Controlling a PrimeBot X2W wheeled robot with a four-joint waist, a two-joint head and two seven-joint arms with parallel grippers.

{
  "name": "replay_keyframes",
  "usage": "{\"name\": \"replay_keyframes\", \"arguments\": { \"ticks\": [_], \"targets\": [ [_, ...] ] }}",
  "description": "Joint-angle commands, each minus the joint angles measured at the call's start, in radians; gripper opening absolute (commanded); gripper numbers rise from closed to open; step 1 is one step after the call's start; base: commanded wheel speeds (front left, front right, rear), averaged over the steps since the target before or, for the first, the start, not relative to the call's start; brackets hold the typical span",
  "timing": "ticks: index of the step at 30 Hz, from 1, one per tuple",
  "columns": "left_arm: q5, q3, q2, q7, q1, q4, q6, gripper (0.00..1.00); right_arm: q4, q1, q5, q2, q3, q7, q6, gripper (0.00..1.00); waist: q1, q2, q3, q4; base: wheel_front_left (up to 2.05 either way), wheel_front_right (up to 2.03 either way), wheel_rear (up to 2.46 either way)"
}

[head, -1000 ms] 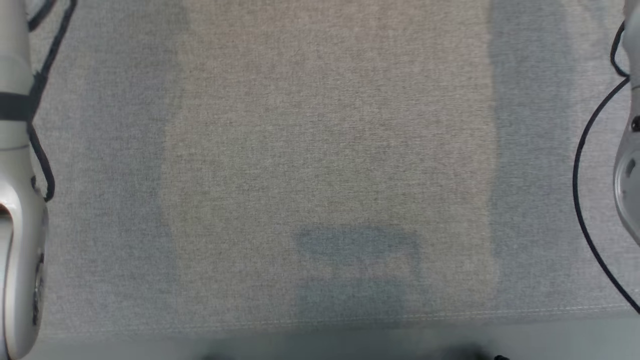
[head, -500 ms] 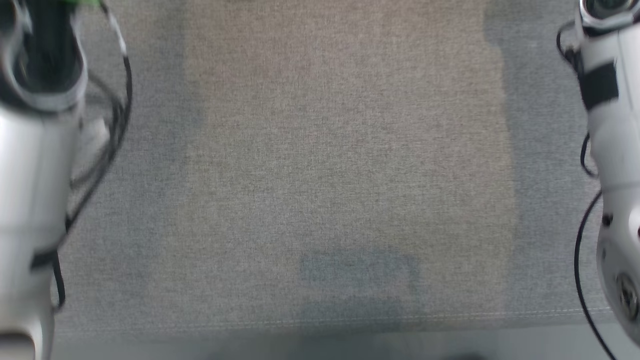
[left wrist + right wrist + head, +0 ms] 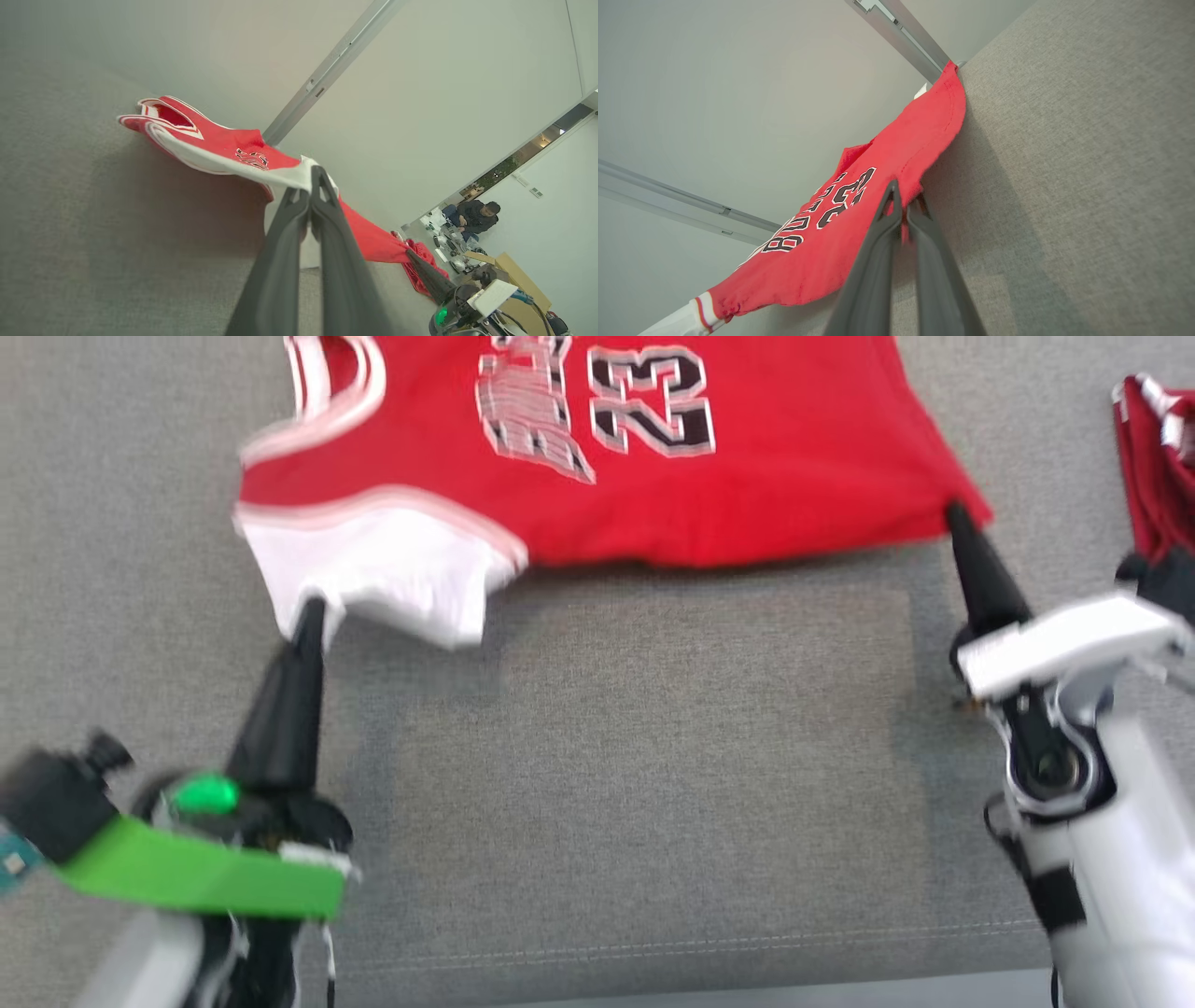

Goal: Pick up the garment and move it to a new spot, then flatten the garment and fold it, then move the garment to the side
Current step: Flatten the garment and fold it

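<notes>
The garment (image 3: 747, 476) is a red jersey with a black "23" and a short white sleeve at its left corner. It is stretched across the far part of the grey fabric surface (image 3: 653, 756). My left gripper (image 3: 312, 609) is shut on the white corner, and the left wrist view shows its fingers (image 3: 312, 179) pinching that white cloth. At the garment's right hem corner my right gripper (image 3: 954, 511) is shut on red cloth, as its own wrist view (image 3: 903, 196) confirms. The near edge hangs lifted between the two grippers, casting a shadow below.
Another red cloth (image 3: 1153, 467) lies at the far right edge, behind my right wrist. The surface's front seam (image 3: 653, 947) runs along the bottom. A wall with a metal rail (image 3: 327, 70) rises behind. A person (image 3: 476, 217) sits far off near a cardboard box (image 3: 514, 275).
The head camera still looks down on the same part of the surface. Earlier frames showed bare grey surface and pale forearms at the sides; now the jersey and both shut grippers are in view.
</notes>
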Motion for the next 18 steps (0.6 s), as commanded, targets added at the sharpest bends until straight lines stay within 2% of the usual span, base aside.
{"name": "replay_keyframes", "arguments": {
  "ticks": [1, 2, 6, 13, 18],
  "targets": [
    [0.019, -0.002, 0.006, -0.006, 0.037, 0.005, 0.008, 0.00, -0.016, 0.042, -0.008, 0.003, -0.011, -0.011, 0.000, 0.00, 0.0001, 0.0000, -0.051, -0.006, 0.00, 0.00, 0.00],
    [0.043, -0.005, 0.009, -0.011, 0.072, 0.016, 0.014, 0.00, -0.032, 0.079, -0.017, 0.007, -0.020, -0.012, 0.000, 0.00, 0.0001, 0.0000, -0.060, -0.005, 0.00, 0.00, 0.00],
    [0.058, 0.003, -0.033, -0.018, 0.187, 0.068, 0.028, 0.00, -0.081, 0.211, -0.050, 0.034, -0.054, -0.010, 0.000, 0.00, 0.0001, 0.0000, -0.090, -0.003, 0.00, 0.00, 0.00],
    [0.100, 0.029, -0.086, -0.022, 0.326, 0.146, 0.012, 0.00, -0.163, 0.379, -0.073, 0.079, -0.127, 0.026, 0.000, 0.00, 0.0001, 0.0000, -0.131, -0.011, 0.00, 0.00, 0.00],
    [0.090, 0.046, -0.116, -0.021, 0.393, 0.173, -0.012, 0.00, -0.196, 0.451, -0.093, 0.100, -0.148, 0.067, 0.000, 0.00, 0.0001, 0.0000, -0.153, -0.019, 0.00, 0.00, 0.00]
  ]
}}
